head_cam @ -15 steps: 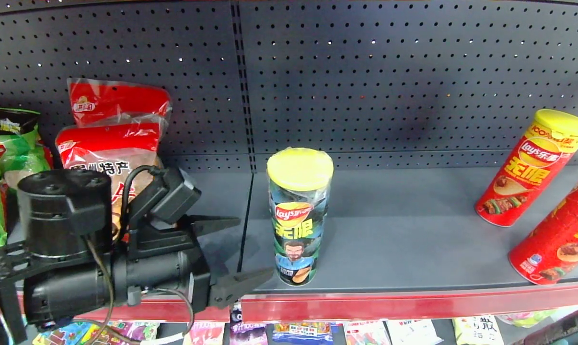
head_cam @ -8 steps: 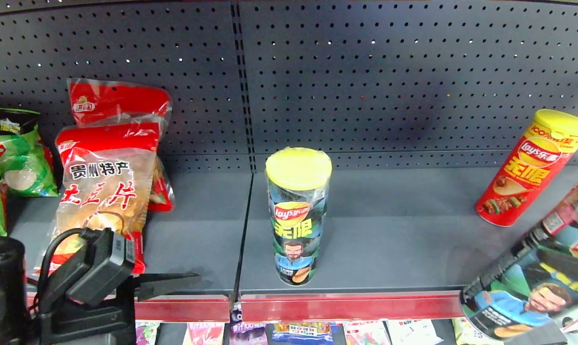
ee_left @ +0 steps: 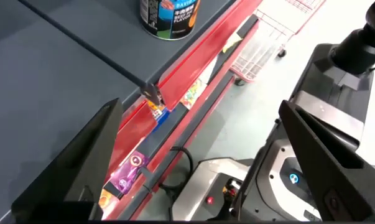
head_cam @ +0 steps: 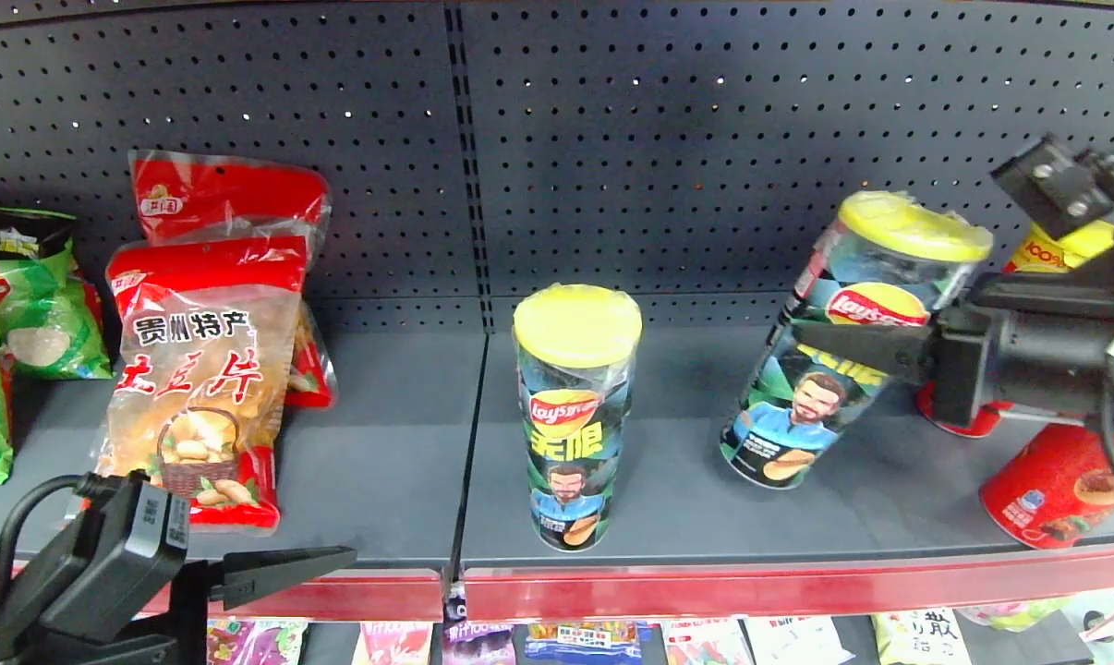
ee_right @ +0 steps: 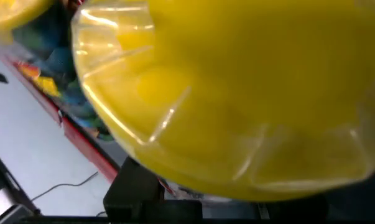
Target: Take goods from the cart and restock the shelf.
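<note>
Grey shelf [head_cam: 705, 499] carried two red cans [head_cam: 1056, 476] behind the right claw [head_cam: 853, 332], which pinched a tilted blue can [head_cam: 797, 416]; second blue can [head_cam: 571, 434] stood beside; left claw [ee_left: 199, 118] spread.

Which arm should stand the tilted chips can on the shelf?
Right. The right gripper holds the tilted can over the shelf. The left gripper hangs open and empty, low by the red front edge.

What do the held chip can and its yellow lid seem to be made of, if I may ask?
Chip can: probably printed cardboard under glossy film, which crinkles near the top. Yellow lid: likely semi-translucent plastic, with moulded ribs showing.
</note>
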